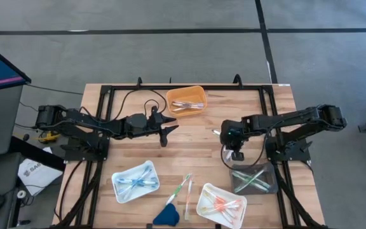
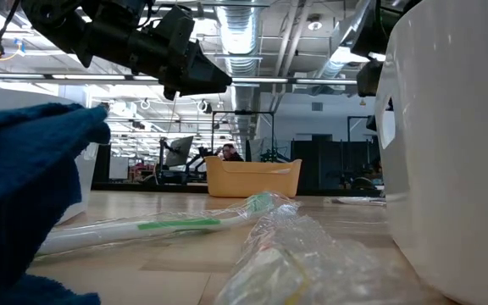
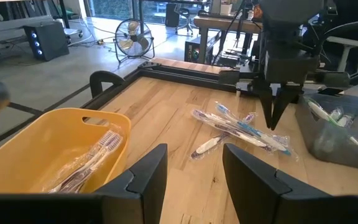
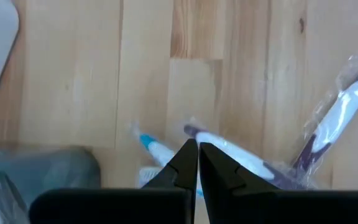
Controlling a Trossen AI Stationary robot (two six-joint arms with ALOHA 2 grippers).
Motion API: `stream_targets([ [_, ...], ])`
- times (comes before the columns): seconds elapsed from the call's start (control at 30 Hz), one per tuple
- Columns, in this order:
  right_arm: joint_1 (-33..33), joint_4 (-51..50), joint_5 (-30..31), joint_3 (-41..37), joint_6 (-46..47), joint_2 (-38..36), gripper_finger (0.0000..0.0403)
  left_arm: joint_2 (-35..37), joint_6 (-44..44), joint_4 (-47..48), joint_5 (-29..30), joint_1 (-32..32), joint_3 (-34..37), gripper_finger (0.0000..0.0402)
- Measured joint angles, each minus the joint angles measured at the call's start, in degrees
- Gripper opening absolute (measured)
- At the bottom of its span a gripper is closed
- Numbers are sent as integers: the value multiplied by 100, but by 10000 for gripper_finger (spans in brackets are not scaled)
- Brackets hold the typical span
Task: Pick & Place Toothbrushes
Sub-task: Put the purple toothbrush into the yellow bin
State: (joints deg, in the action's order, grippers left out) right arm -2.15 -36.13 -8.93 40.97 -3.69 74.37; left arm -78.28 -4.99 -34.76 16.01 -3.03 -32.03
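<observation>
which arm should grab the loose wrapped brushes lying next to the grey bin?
Right. The right gripper, shut and empty, hangs directly over those wrapped toothbrushes. The left gripper, open, sits by the yellow bin, farther away.

A blurred dark-blue cloth (image 2: 24,195) fills the lower left of the low view, cut off by the frame edge. A white tray (image 2: 456,144) wall blocks the right side. In the right wrist view, the wrapped toothbrushes (image 4: 334,118) run behind the shut right gripper (image 4: 197,149) at bottom centre.
</observation>
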Motion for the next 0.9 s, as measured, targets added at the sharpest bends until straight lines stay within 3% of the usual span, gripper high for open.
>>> stream_targets([
  [0.6, 10, -297, -2, 0, -123, 0, 12, 0, -2, 7, 0, 2, 0, 149],
  [0.9, 14, -683, 308, -2, -230, 0, 58, 0, 0, 7, 0, 0, 0, 149],
])
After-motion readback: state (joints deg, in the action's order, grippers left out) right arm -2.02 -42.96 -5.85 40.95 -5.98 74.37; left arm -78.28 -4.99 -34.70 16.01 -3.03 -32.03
